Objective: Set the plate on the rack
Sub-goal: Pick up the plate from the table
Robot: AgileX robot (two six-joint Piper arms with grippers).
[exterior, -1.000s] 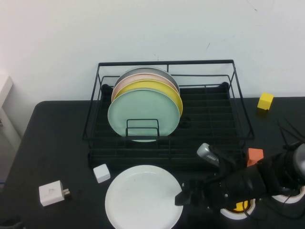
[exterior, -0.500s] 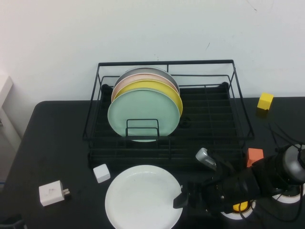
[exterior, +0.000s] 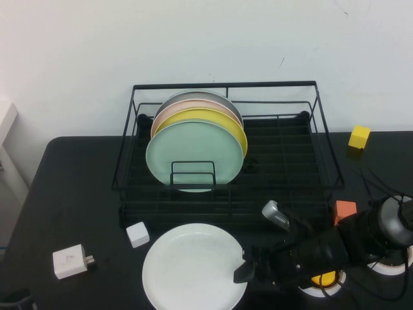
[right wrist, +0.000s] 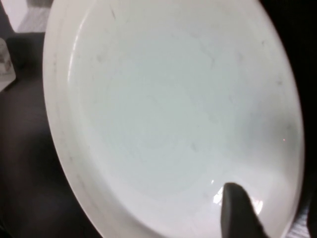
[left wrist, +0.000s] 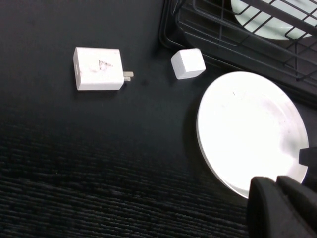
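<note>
The white plate (exterior: 190, 265) lies flat on the black table in front of the rack (exterior: 284, 155). My right gripper (exterior: 244, 270) is at the plate's right edge, open, with its jaws either side of the rim. In the right wrist view the plate (right wrist: 163, 114) fills the picture, and one finger (right wrist: 237, 210) lies over its inner face. My left gripper (left wrist: 277, 198) is shut and empty, well above the table's front left; the plate (left wrist: 250, 129) shows beyond it. The rack's front corner (left wrist: 208, 25) shows there too.
The rack's left half holds several upright plates, a mint green one (exterior: 193, 152) in front and a yellow one (exterior: 219, 119) behind. A white cube (exterior: 137, 234) and a white charger (exterior: 71, 261) lie left of the plate. An orange block (exterior: 345, 210) and a yellow block (exterior: 359, 136) lie at the right.
My right gripper has crept a little left and down onto the plate's right edge. The plate has not moved.
</note>
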